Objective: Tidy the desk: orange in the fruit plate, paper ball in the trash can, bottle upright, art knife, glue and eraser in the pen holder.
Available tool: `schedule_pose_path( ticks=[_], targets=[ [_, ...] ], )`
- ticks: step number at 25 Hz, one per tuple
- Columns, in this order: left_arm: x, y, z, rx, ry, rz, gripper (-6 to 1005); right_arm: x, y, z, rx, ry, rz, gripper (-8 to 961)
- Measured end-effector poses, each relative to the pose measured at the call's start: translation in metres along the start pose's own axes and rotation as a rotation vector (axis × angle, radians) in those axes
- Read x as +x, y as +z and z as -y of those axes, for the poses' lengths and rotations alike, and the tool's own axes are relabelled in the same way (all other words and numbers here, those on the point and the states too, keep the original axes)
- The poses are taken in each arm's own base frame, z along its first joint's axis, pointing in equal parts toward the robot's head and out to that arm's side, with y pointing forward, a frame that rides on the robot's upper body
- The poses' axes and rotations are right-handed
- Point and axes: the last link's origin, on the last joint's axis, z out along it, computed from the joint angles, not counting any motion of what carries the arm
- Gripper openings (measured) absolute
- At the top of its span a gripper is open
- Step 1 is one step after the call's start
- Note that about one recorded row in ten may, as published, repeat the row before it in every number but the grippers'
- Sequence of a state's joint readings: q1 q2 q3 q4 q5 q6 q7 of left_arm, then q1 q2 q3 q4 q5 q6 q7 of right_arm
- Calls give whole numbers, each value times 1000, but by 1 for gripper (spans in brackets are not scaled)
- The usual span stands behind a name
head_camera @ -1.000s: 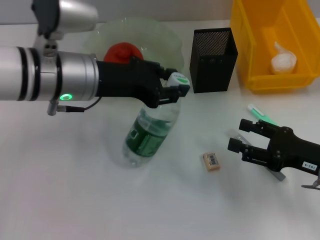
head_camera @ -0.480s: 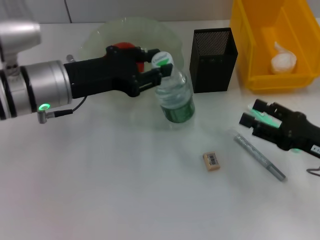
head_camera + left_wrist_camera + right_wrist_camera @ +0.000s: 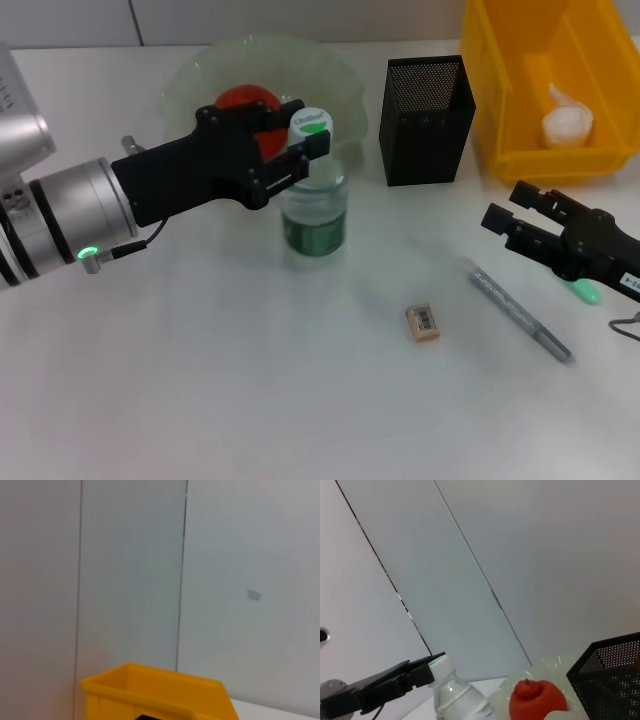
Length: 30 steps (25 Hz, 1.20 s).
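The clear bottle (image 3: pixel 315 205) with the green label stands upright in front of the fruit plate (image 3: pixel 205 68). My left gripper (image 3: pixel 308 137) is opening around its white cap. The orange (image 3: pixel 243 100) lies in the plate. The paper ball (image 3: pixel 567 121) lies in the yellow trash can (image 3: pixel 545 158). The eraser (image 3: pixel 423 322) and the grey art knife (image 3: pixel 520 312) lie on the desk. My right gripper (image 3: pixel 507 219) is open and empty, hovering right of the knife, above a green glue stick (image 3: pixel 585 291). The right wrist view shows the bottle (image 3: pixel 456 696) and the orange (image 3: pixel 537 701).
The black mesh pen holder (image 3: pixel 427 120) stands between the plate and the trash can. The trash can (image 3: pixel 150 690) also shows in the left wrist view. A thin cable (image 3: pixel 628 325) hangs from my right gripper.
My left gripper has lifted the bottle from lying tilted to standing upright, shifting it right. My right gripper has drawn back rightward off the art knife, uncovering it.
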<state>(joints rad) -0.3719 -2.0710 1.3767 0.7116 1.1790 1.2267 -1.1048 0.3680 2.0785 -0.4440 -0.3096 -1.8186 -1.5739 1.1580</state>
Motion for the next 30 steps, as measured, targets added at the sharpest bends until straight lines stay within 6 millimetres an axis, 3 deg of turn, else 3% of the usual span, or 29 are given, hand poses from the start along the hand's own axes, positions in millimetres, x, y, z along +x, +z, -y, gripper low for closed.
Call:
schedule_pose_path(
  ticks=[19, 21, 23, 24, 25, 26, 27, 29, 30],
  targets=[
    [-4, -15, -4, 47, -27, -105, 561, -13, 5, 6, 15, -12, 46, 796],
    [2, -26, -8, 43, -27, -183, 614, -16, 4, 7, 14, -13, 54, 796],
    [12, -45, -12, 36, 3, -284, 711, -27, 1, 10, 13, -17, 61, 796],
    [12, -45, -12, 36, 3, -284, 760, -35, -1, 13, 10, -22, 61, 797],
    [19, -62, -14, 27, 24, -345, 809, -57, -8, 19, 9, -24, 45, 797],
    [22, -74, -16, -1, 42, -358, 809, -57, -8, 19, 9, -24, 45, 797],
    [23, -89, -17, -43, 58, -338, 809, -69, -10, 21, 10, -23, 21, 797],
    [21, -96, -17, -75, 62, -304, 808, -92, -13, 23, 18, -26, -56, 797],
    [15, -107, -19, -134, 60, -224, 808, -114, -12, 22, 41, -35, -176, 796]
  ],
)
